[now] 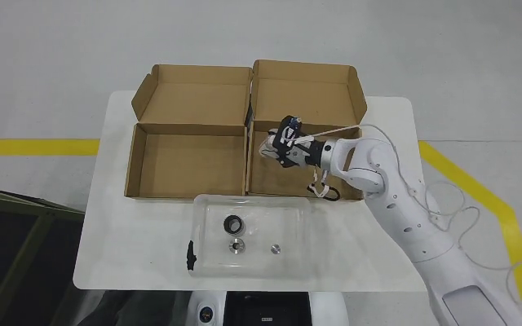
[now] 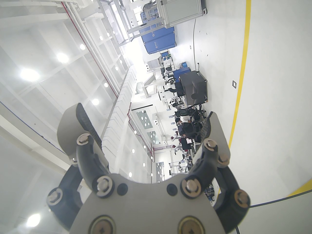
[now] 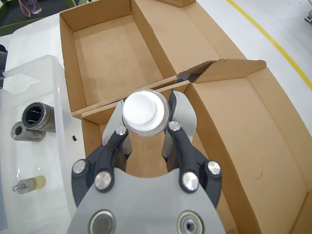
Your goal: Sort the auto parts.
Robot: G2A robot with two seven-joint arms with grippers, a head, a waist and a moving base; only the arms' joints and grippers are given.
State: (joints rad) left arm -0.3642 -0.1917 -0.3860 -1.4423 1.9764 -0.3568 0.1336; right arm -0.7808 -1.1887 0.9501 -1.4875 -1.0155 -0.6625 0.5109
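1. Right wrist view: the right gripper point(image 3: 148, 106) is clamped on a round white plastic part point(image 3: 143, 113), seated between the jaws near their tips.
2. It hangs over an open brown cardboard box point(image 3: 268, 127), probably for release there.
3. Beside that box, a clear plastic tray point(image 3: 36, 74) holds a grey metal sleeve point(image 3: 39, 119), likely unsorted.
4. The left gripper point(image 2: 145, 118) has its jaws apart on nothing, facing away from that box.

Two boxes side by side on the desk point(image 1: 106, 244): left box point(image 1: 183, 163), right box point(image 1: 273, 179). Just in front, a tub point(image 1: 289, 222) holding a ring point(image 1: 235, 222), a block point(image 1: 236, 245), a pin point(image 1: 276, 249).
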